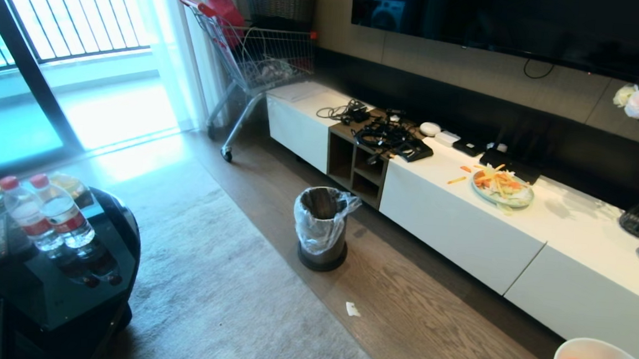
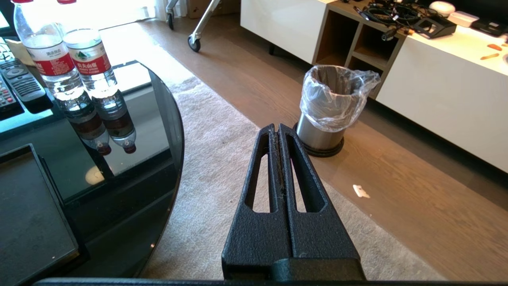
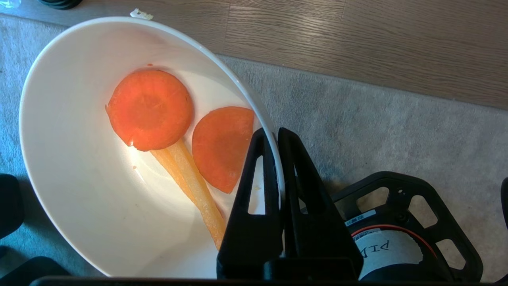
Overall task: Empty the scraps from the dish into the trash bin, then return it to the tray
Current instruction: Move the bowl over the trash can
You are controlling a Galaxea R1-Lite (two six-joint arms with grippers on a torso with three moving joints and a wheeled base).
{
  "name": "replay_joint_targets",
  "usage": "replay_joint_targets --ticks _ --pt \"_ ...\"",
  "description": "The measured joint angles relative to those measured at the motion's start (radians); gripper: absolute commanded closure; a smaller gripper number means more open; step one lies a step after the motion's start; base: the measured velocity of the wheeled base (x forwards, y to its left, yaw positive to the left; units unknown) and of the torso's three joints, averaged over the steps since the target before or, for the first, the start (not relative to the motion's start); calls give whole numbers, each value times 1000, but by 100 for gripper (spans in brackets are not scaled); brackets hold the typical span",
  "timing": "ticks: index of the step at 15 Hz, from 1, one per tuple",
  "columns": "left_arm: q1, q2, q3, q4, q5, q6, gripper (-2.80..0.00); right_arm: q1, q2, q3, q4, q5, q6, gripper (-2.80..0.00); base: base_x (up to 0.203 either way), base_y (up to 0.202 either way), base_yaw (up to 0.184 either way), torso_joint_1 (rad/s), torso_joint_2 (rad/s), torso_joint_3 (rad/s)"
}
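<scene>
Two water bottles [image 2: 53, 55] with red-and-white labels in small, unreadable Chinese print stand near the glass table's [image 2: 158, 119] rounded edge, beside remotes [image 2: 20, 81]. The right gripper [image 3: 276, 137] is clamped on the dish's [image 3: 71, 167] rim, with the scraps [image 3: 150, 109] inside. The trash bin [image 1: 322, 227] stands on the wood floor before the white cabinet [image 1: 461, 221]. The left gripper [image 2: 276, 129] hangs with fingers pressed together over the rug [image 2: 214, 159].

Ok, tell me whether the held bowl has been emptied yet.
Not emptied: carrot slices and a pale strip lie inside the bowl.
</scene>
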Motion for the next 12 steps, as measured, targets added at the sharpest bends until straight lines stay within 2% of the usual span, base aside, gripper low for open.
replay_joint_targets --ticks 2,4,12 --pt "0 0 0 0 -1 0 0 0 0 0 0 0 0 0 0 0 0 0 0 0" --pt "0 0 0 0 0 1 0 -1 0 0 2 0 0 0 101 0 0 -6 2 2" --pt "0 0 0 0 -1 1 0 -1 1 0 0 0 0 0 187 0 0 3 3 1"
